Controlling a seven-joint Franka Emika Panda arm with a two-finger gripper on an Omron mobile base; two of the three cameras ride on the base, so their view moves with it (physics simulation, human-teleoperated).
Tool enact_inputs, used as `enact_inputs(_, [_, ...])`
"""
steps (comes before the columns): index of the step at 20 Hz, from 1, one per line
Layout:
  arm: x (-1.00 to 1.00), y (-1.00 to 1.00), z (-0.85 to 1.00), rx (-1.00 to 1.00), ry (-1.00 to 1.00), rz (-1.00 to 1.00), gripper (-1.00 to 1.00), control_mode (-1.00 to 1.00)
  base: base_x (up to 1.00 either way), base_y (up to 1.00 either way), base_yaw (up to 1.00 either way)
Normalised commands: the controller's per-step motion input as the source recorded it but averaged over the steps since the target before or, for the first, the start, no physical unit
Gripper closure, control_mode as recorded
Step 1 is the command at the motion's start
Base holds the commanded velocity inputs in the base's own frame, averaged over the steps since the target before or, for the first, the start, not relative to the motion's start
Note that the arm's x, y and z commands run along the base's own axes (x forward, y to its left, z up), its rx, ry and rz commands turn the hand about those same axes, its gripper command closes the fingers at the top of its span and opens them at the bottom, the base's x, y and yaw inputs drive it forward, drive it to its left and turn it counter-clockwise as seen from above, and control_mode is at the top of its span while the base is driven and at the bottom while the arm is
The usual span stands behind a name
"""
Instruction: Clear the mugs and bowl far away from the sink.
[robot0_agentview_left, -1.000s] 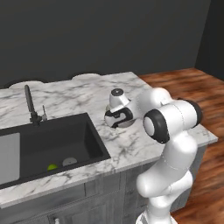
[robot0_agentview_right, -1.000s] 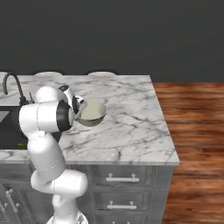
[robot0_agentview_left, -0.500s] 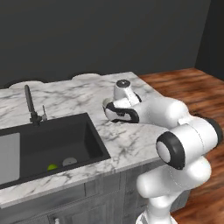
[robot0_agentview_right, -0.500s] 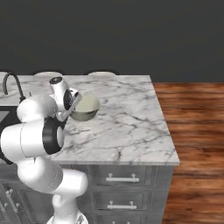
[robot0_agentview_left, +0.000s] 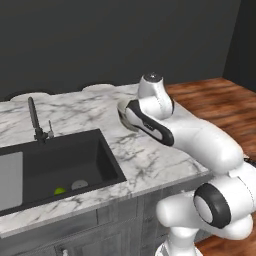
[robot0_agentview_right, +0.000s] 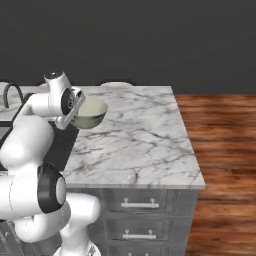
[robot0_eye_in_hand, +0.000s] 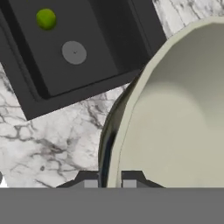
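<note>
Jaws pinched on the bowl (robot0_agentview_right: 90, 113) rim, above marble counter (robot0_agentview_right: 145, 145), black sink (robot0_agentview_left: 55, 165) beside, faucet (robot0_agentview_left: 35, 120) behind

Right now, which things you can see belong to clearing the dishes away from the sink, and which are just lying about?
Job:
- bowl, rim pinched in the claw, held above the counter
- green ball, in the sink

Lying about:
- faucet
- grey drainboard panel
- marble counter
</note>
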Motion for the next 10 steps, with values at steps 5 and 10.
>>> enact_inputs(5, [-0.99, 0.0, 0.45, 0.0, -0.17, 0.19, 1.0, -1.0, 0.0, 0.0, 0.0])
enact_inputs(10, [-1.0, 0.0, 0.32, 0.0, -0.24, 0.21, 1.0, -1.0, 0.0, 0.0, 0.0])
